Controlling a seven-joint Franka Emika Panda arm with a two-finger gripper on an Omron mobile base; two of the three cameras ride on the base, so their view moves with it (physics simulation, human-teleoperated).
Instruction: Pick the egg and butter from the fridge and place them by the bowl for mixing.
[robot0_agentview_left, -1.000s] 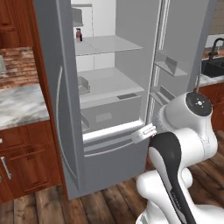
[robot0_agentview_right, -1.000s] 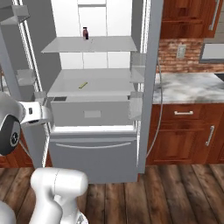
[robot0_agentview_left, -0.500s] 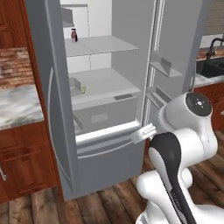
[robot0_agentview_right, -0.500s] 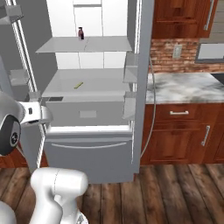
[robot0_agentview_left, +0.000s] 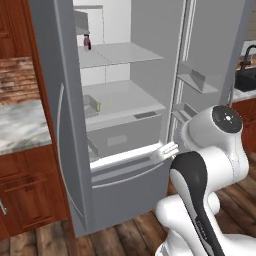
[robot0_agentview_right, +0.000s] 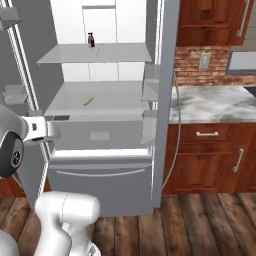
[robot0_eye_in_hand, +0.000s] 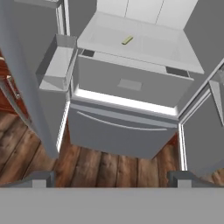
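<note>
Change since earlier frames: whole scene has slid sideways in both base views, so the cameras moved with the base; fridge contents lie as before
Fridge (robot0_agentview_right: 100, 170): both doors swung open, centre left of right base view; bottom drawer shut
Butter (robot0_agentview_right: 88, 101): pale stick flat on the lower shelf, left of centre; upper centre of hand view (robot0_eye_in_hand: 127, 40)
Dark bottle (robot0_agentview_right: 91, 39): upright at the back of the upper shelf, top left of centre
Gripper (robot0_eye_in_hand: 109, 177): jaws spread wide, holding nothing, fingertips at bottom edge of hand view, well apart from the butter
</note>
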